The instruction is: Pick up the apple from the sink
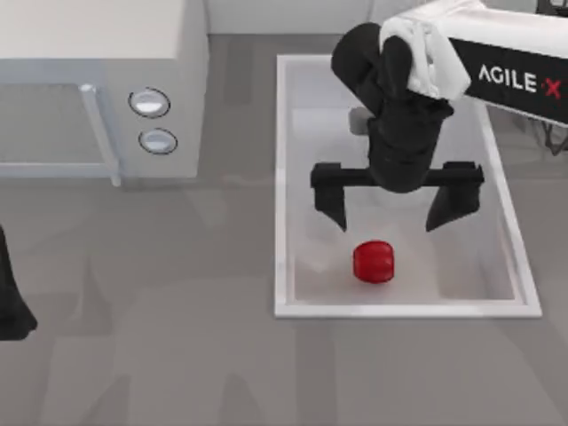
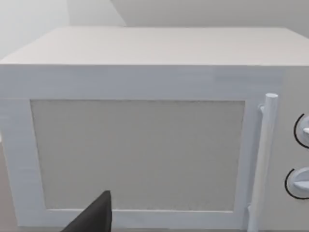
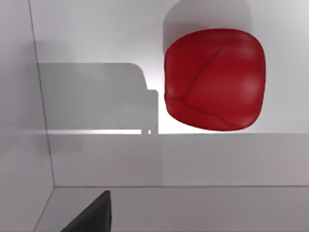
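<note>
apple point(image 1: 374, 262) on sink point(image 1: 281, 177) floor, near front wall | right gripper point(image 1: 388, 213) above it, fingers spread wide, no contact | left gripper point(image 1: 13, 306) at table's left edge, finger state can't be told

We read a single piece of lettering: "AGILE X" in white capitals, the X in red, printed on the black panel of our right arm point(image 1: 506, 75) just behind and to the right of its gripper point(image 1: 390, 217) in the top view. The two round knobs point(image 1: 153, 120) of the microwave point(image 1: 98, 53), well to the left of that gripper, carry no marks we can read. Our wrist views offer no legible text, numbers or signs.
</note>
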